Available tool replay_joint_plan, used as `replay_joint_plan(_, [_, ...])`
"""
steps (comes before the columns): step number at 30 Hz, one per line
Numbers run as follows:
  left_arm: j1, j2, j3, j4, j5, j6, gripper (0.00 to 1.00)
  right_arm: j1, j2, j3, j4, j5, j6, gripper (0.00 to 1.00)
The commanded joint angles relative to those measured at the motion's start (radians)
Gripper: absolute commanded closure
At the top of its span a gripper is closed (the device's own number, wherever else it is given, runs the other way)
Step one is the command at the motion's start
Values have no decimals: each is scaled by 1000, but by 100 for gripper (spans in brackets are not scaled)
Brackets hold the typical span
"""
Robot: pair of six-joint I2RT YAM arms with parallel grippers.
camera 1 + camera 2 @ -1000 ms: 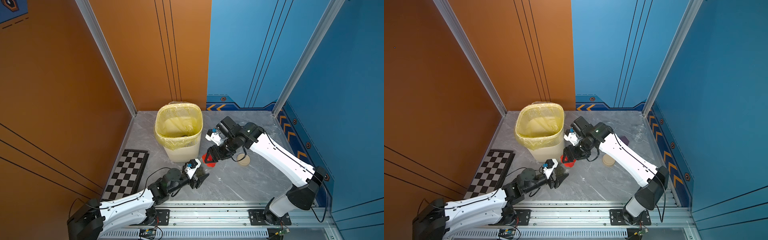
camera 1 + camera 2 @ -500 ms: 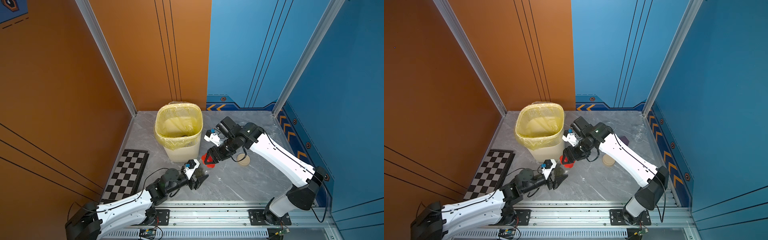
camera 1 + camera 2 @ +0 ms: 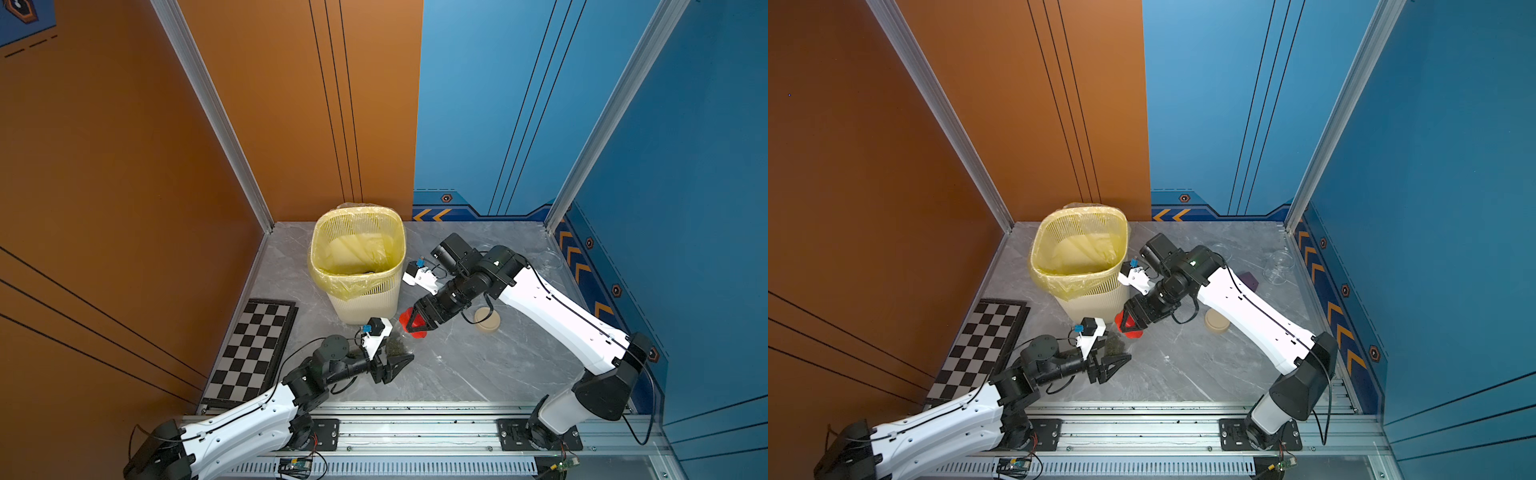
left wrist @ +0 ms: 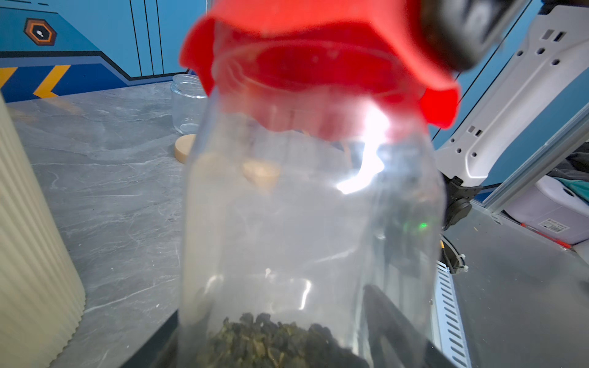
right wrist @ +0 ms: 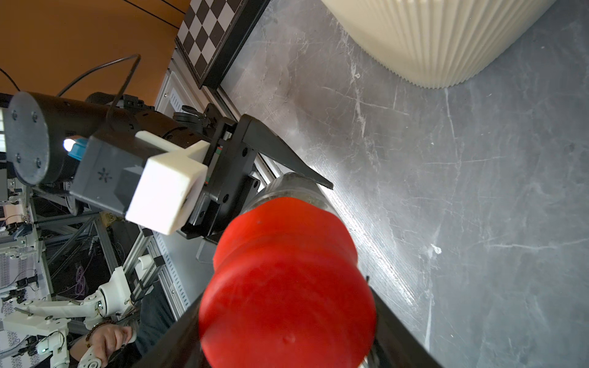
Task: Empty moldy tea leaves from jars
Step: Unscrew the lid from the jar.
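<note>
My left gripper (image 3: 392, 360) is shut on a clear glass jar (image 4: 302, 223), low on its body. Dark green-brown tea leaves (image 4: 271, 341) lie in the jar's bottom, between the black fingers (image 4: 382, 318). A red lid (image 5: 287, 286) sits over the jar's mouth, and my right gripper (image 3: 415, 323) is shut on it from above. In both top views this jar stands just in front of the bin, tea leaves (image 3: 1115, 347) showing through the glass. Two empty, lidless jars (image 3: 1277, 266) (image 3: 1221, 249) stand at the back right.
The cream slatted bin (image 3: 357, 299) with a yellow bag stands right behind the jar. A beige lid (image 3: 487, 321) lies under the right arm, and a purple piece (image 3: 1249, 280) behind it. A chessboard (image 3: 253, 349) lies at the left wall.
Both grippers, with the jar and the red lid, have drifted slightly left. Both grips are unchanged.
</note>
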Motion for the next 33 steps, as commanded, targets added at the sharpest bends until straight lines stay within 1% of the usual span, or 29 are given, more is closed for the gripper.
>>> replay_joint_plan(1, [17, 6, 19, 13, 62, -45, 39, 15, -1, 5, -13, -37, -61, 39])
replay_joint_plan(10, [30, -24, 18, 12, 59, -44, 39, 18, -22, -24, -10, -43, -163, 39])
replay_joint_plan(14, [35, -32, 15, 11, 57, -42, 39, 2, -37, -35, -6, -55, -186, 39])
replay_joint_plan(22, [35, -31, 11, 11, 52, -37, 39, -37, -29, -33, -7, -108, -171, 41])
replay_joint_plan(29, [36, -34, 6, 11, 44, -33, 40, -74, -31, -29, 11, -212, -129, 42])
replay_joint_plan(33, [38, -34, 6, 12, 38, -31, 41, -130, -51, -34, 27, -233, -105, 42])
